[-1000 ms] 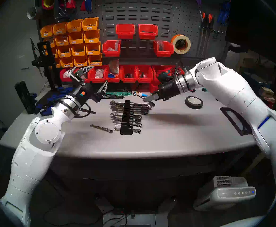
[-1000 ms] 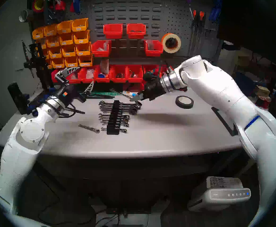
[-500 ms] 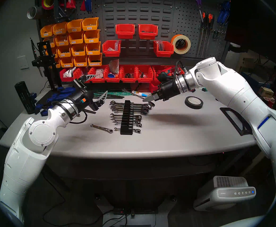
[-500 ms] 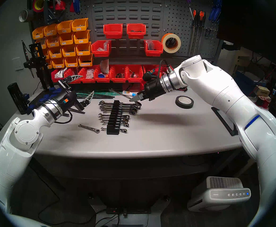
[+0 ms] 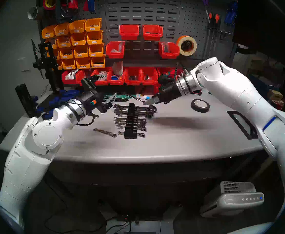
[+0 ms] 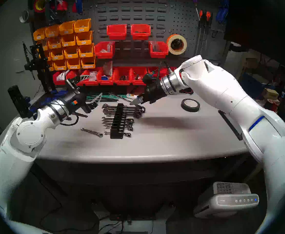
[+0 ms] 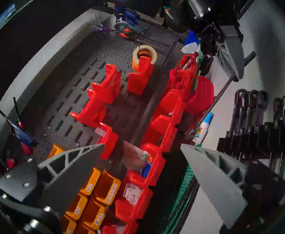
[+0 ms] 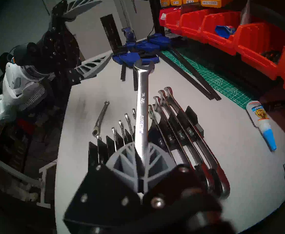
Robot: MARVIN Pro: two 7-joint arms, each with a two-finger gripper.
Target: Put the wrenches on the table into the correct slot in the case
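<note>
My right gripper [image 5: 147, 102] [image 8: 141, 144] is shut on the long chrome wrench [image 8: 142, 100], marked 1/2. It holds the wrench near the ring end, above the far end of the black case [image 5: 130, 122] [image 8: 192, 117], open jaw pointing toward my left gripper. The case holds several wrenches, with one gap in the row. The short wrench [image 5: 105, 132] [image 8: 101, 117] lies flat on the grey table [image 5: 180, 135], just left of the case's near end. My left gripper [image 5: 107, 86] [image 7: 142, 145] is open and empty, raised left of the case's far end.
A black tape roll [image 5: 200, 105] lies right of my right gripper. A glue bottle [image 5: 142, 96] and a green cutting mat [image 8: 206, 71] are behind the case. Red bins [image 5: 133, 76] line the back. Blue clamps [image 5: 62, 96] sit far left, a black frame [image 5: 241, 123] far right.
My right gripper has shifted a little left with the long wrench. My left gripper has moved right, closer to the case's far end. The short wrench has not moved.
</note>
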